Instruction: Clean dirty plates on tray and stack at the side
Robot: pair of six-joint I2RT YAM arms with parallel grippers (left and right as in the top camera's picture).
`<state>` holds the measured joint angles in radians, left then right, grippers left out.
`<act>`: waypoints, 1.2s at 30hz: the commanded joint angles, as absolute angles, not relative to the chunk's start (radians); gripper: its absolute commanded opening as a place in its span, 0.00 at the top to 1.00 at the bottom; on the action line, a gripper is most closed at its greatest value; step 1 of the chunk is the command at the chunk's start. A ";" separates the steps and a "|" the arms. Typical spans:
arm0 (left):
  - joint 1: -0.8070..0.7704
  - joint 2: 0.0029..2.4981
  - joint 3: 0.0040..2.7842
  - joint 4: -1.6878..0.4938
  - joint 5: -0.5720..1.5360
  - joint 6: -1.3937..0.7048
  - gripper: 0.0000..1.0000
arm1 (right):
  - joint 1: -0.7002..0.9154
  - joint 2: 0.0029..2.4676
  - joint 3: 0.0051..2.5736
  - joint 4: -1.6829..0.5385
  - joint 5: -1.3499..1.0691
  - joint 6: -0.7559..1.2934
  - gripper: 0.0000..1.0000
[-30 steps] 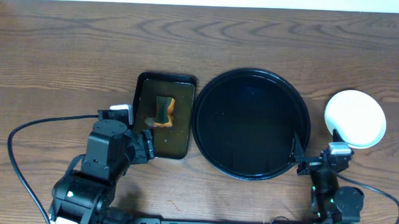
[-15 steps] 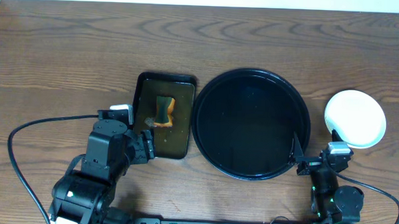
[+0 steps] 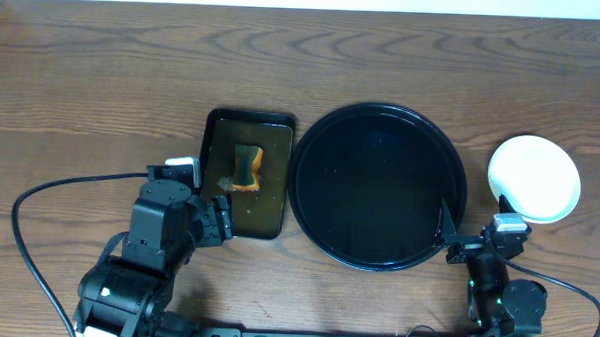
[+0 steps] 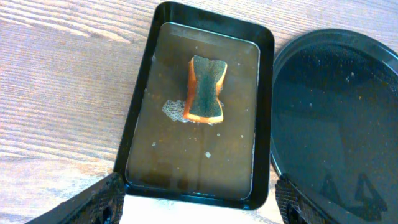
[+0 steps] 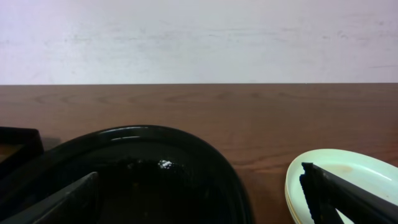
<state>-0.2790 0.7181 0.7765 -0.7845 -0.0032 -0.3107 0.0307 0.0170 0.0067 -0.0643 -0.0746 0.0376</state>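
Observation:
The round black tray (image 3: 324, 204) sits at the table's centre with no plates on it; it also shows in the left wrist view (image 4: 336, 124) and the right wrist view (image 5: 143, 174). The plates (image 3: 535, 177) are stacked to its right, a pale plate on top; the stack's edge shows in the right wrist view (image 5: 348, 177). My left gripper (image 3: 221, 218) is open and empty at the near edge of the rectangular tray; it also shows in the left wrist view (image 4: 200, 208). My right gripper (image 3: 473, 240) is open and empty at the tray's near right rim, with the plate stack behind its right finger (image 5: 348, 199).
A small rectangular dark tray (image 3: 268, 222) holds brownish water and an orange-and-green sponge (image 3: 246, 167), left of the round tray. The sponge lies in the water in the left wrist view (image 4: 205, 90). A black cable (image 3: 39, 194) loops at the left.

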 commanded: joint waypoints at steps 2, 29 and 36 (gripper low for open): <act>-0.283 0.719 0.775 -0.783 -0.010 -0.312 0.21 | 0.040 0.013 0.006 -0.068 -0.079 0.044 0.01; -0.279 0.694 0.768 -0.790 -0.038 -0.307 0.21 | 0.040 0.013 0.006 -0.068 -0.079 0.044 0.01; -0.206 0.531 0.617 -0.628 -0.035 -0.300 0.21 | 0.040 0.013 0.006 -0.068 -0.079 0.044 0.01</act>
<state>-0.2409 0.6010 0.6895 -0.6678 -0.0151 -0.3099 0.0307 0.0170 0.0067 -0.0639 -0.0750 0.0376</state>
